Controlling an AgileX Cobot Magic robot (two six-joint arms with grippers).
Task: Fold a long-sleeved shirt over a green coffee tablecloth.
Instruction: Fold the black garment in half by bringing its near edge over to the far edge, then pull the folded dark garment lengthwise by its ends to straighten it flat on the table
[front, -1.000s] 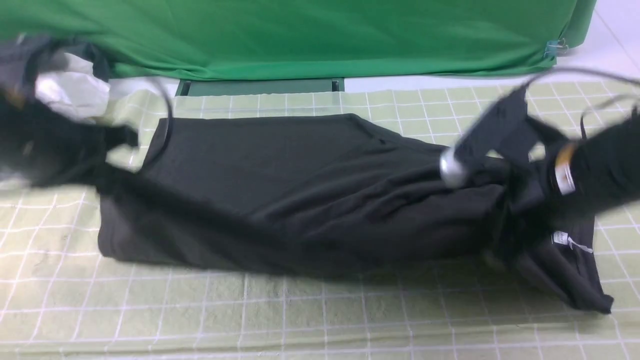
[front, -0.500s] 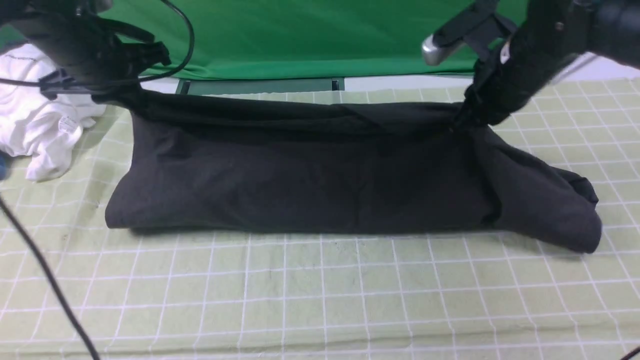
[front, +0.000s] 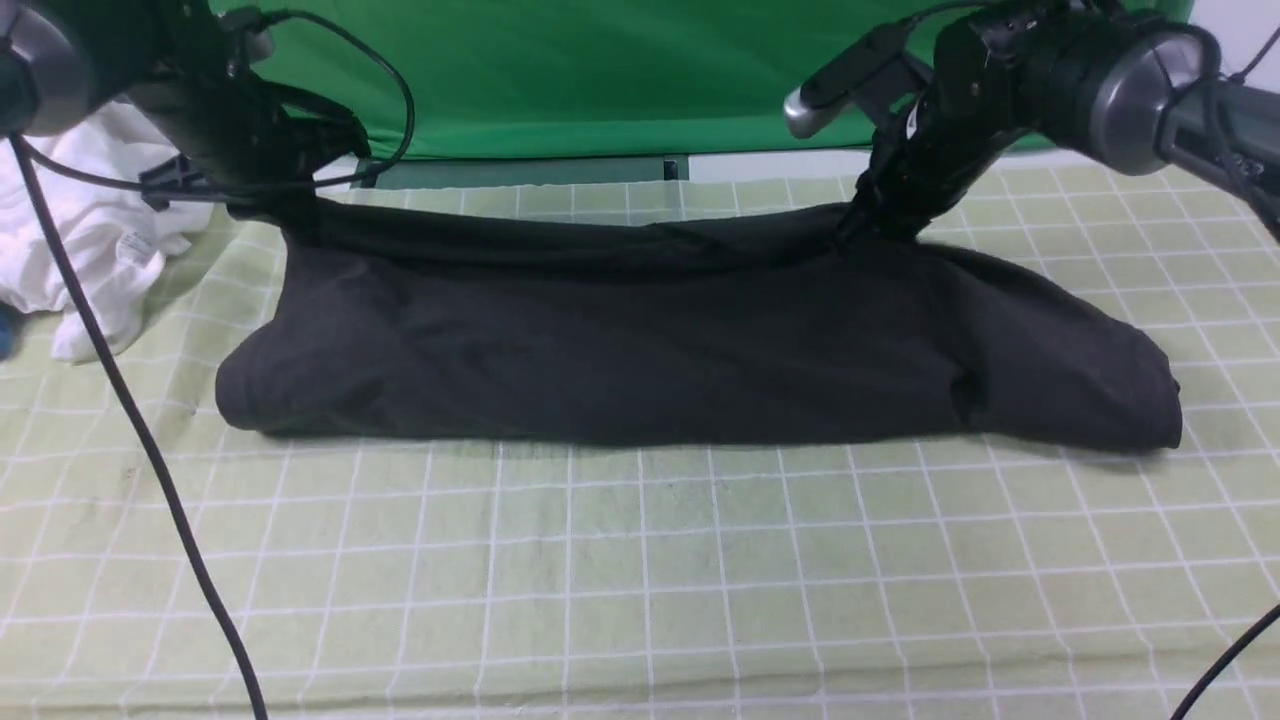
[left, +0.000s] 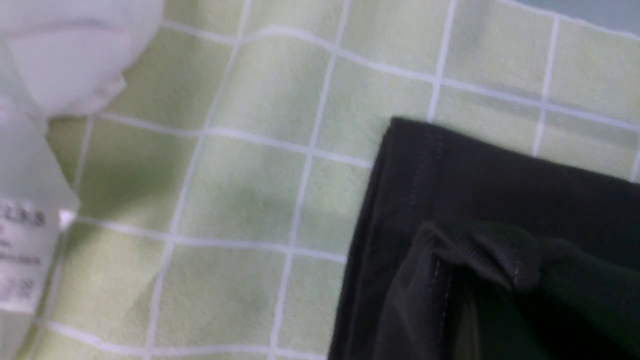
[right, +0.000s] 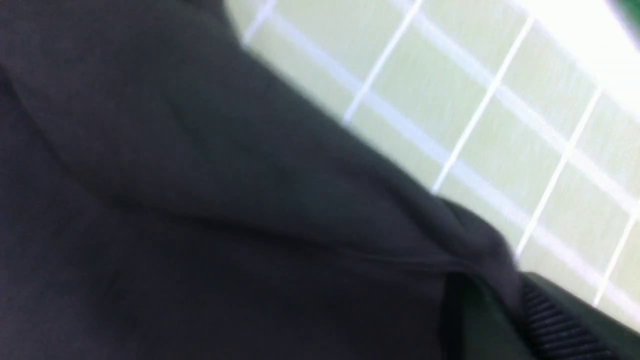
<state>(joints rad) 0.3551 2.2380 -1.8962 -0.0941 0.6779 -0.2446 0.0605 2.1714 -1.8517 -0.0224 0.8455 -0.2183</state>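
The long-sleeved shirt (front: 640, 340), matte black cotton, lies folded lengthwise into a long, soft-edged band across the green coffee tablecloth (front: 640, 580), a pale napped cloth gridded in thin white lines over the surface. The left jaws and right jaws sit at its two far corners; they are clenched on the fabric. A crumpled white garment (front: 90, 240) lies at left. Half a second earlier the right end bulged nearer the camera and the far edge appeared slightly higher.
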